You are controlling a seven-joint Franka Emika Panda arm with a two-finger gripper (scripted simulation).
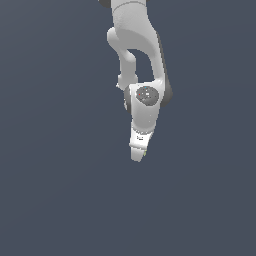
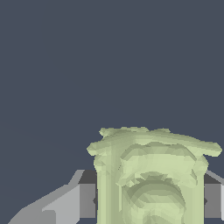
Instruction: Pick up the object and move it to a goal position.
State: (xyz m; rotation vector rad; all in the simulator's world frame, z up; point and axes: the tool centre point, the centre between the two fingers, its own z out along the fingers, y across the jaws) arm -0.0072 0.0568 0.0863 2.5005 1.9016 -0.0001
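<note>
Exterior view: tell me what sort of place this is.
Likely a bare simulated test scene: a flat, featureless grey ground, one white robot arm, and its gripper closed on a single yellow-green object.

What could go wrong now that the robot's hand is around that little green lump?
The bumpy object sits between the gripper fingers, touching both. Its ridged sides give uneven contact, so it might slip or twist as the arm moves. In the exterior view the gripper hides nearly all of it, so a slow slide would be hard to notice from there.

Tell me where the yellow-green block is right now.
The block sits between the gripper fingers in the wrist view; the exterior view shows only a green sliver at the gripper's tip.
</note>
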